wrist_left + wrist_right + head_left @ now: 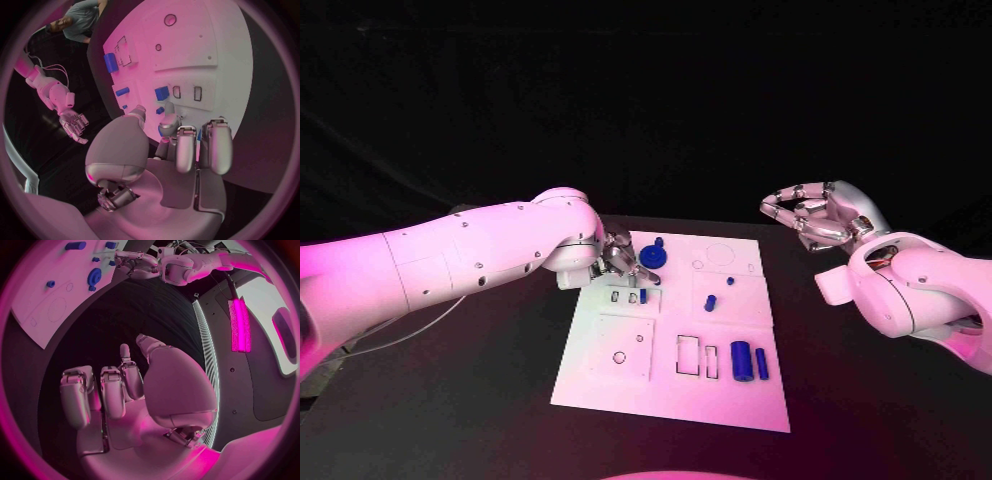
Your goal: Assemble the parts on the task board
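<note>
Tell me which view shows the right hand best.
The right wrist view: the right hand sits large at centre, fingers curled in, holding nothing. The head view shows it small, raised off the task board. The left wrist view shows it far off.

Parts [741, 362] on task board [625, 385], seemingly.

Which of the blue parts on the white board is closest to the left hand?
The small blue part right at the left hand's fingertips; the other blue parts lie farther from the hand.
</note>
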